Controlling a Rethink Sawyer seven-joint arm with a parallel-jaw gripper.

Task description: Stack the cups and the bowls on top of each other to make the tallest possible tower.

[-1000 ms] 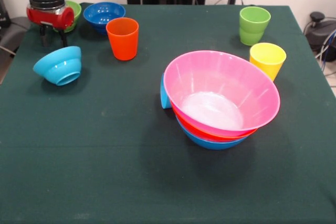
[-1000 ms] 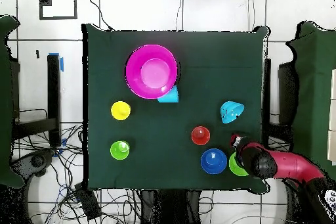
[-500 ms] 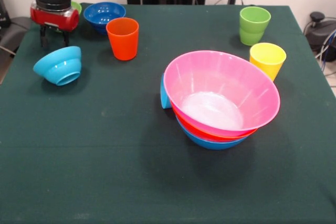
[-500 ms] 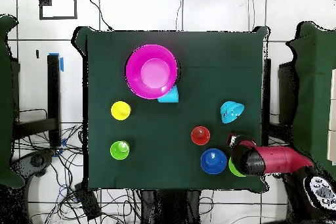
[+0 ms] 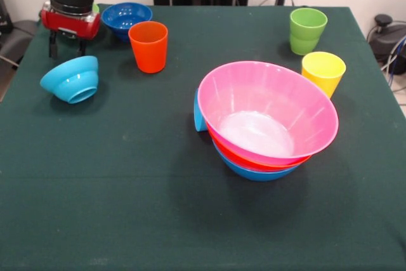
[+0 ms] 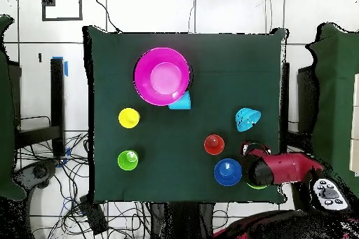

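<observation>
The tower (image 5: 266,118) stands right of centre: pink bowl (image 6: 163,76) on top, orange and blue rims showing under it. A light blue cup (image 5: 198,113) lies against its left side. An orange cup (image 5: 148,46), green cup (image 5: 307,30) and yellow cup (image 5: 323,72) stand upright. The small light blue bowl (image 5: 72,79) rests tilted on its side. Beside the dark blue bowl (image 5: 125,16), my gripper (image 5: 66,46) hangs open and empty, above and just behind the light blue bowl. It hides almost all of the small green bowl (image 6: 258,184).
The table's left edge (image 5: 13,87) runs close beside the gripper and the light blue bowl. In the overhead view the red arm (image 6: 284,169) reaches in over the table's right edge. Cables and gear lie beyond the right edge (image 5: 387,36).
The gripper has shifted slightly right in the front view, now covering more of the green bowl. Cups, bowls and tower have not moved.
</observation>
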